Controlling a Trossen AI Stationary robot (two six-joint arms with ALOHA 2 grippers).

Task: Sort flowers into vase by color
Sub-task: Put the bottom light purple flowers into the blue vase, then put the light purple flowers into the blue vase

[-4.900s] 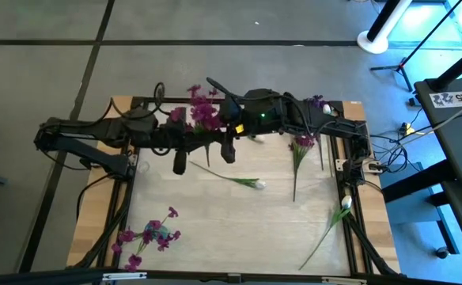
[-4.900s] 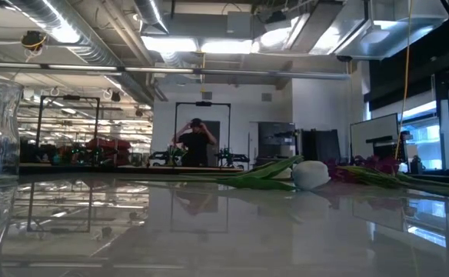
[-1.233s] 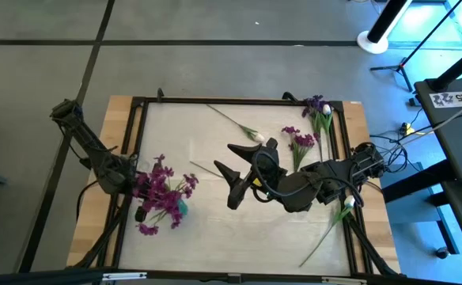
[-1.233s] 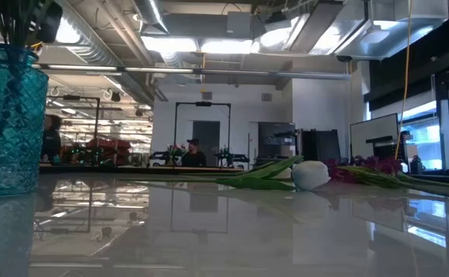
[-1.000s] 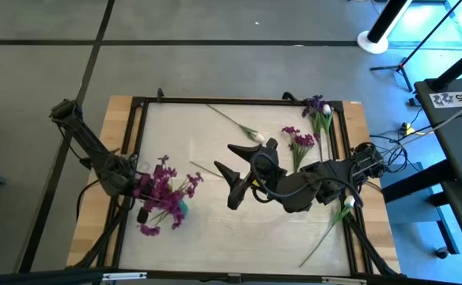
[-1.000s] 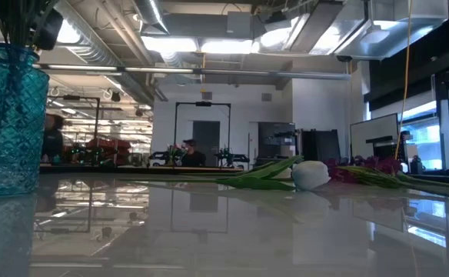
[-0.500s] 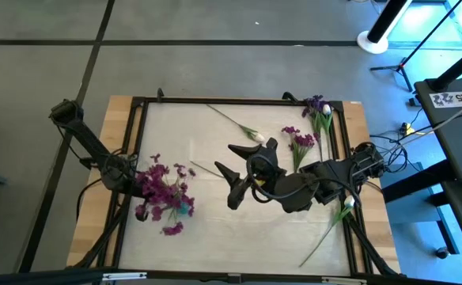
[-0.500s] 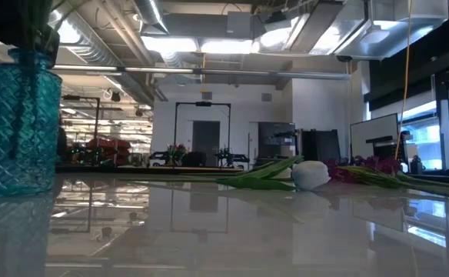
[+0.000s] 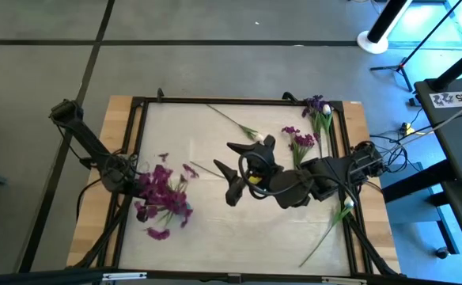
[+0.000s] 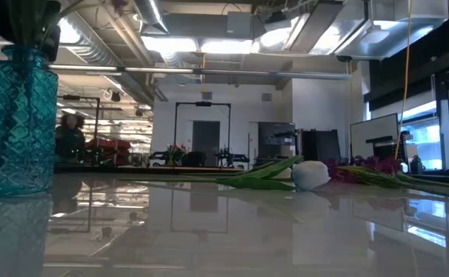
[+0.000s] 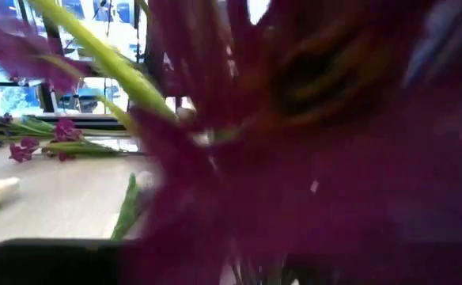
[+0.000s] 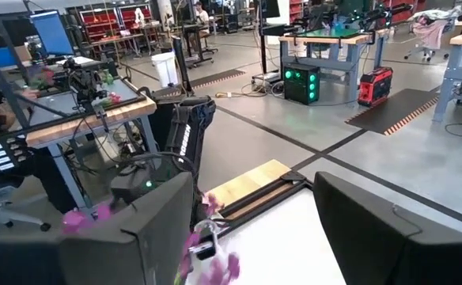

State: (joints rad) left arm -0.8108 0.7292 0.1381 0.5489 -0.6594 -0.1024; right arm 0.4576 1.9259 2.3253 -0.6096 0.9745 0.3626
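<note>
Dark left gripper (image 9: 128, 180), finger state indiscernible, at the table's left edge beside a bunch of purple-magenta clustered blooms (image 9: 164, 198) standing in a teal cut-glass vase (image 10: 15, 123); right gripper (image 9: 235, 170) with fingers spread mid-table; white tulip-like buds (image 9: 256, 136) lying loose beyond.

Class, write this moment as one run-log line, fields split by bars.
left hand: at purple bunch in blue vase, table's left side | right hand: open, empty, mid-table | white flower: lying loose
</note>
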